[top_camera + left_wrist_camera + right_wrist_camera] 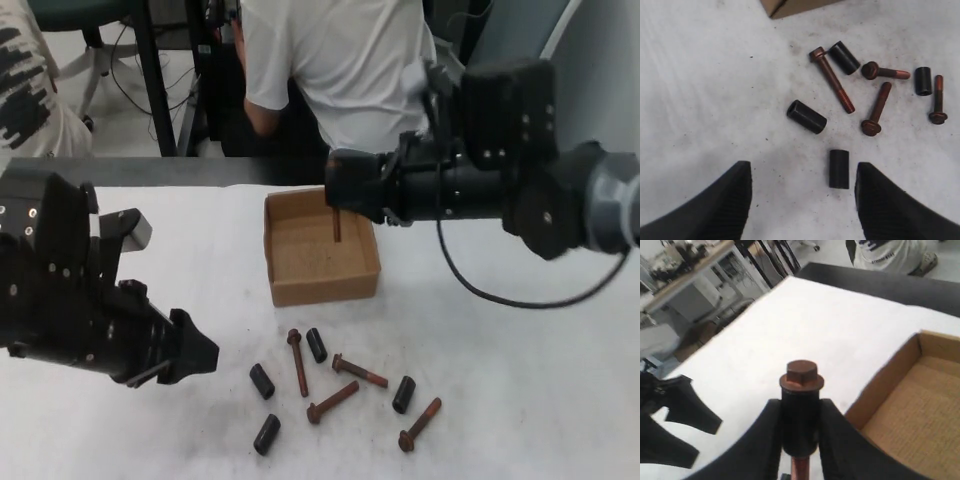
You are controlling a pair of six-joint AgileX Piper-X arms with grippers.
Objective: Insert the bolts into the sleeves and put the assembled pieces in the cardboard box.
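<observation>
L fingers point(732, 202): L gripper point(802, 169) spread wide, nothing held; above bench point(520, 380).
R fingers point(765, 432): R gripper point(800, 412) clamped on sleeve point(800, 420) w/ bolt point(801, 375) through it, head up, shank out below.
Assembly pos: upright over cardboard box point(325, 285).
Loose sleeves point(806, 116): 4, on bench near box; one seen betw. L fingertips in left wrist view.
Loose bolts point(832, 82): 4, mixed among sleeves.

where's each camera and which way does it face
High view: behind the robot, facing forward and down; left claw and right claw show.
Left wrist view: faces down at loose sleeves and bolts; open left claw shows.
Right wrist view: looks along right claw, shut on a sleeved bolt.
High and left wrist share those sleeves and bolts; all three, the cardboard box.
</observation>
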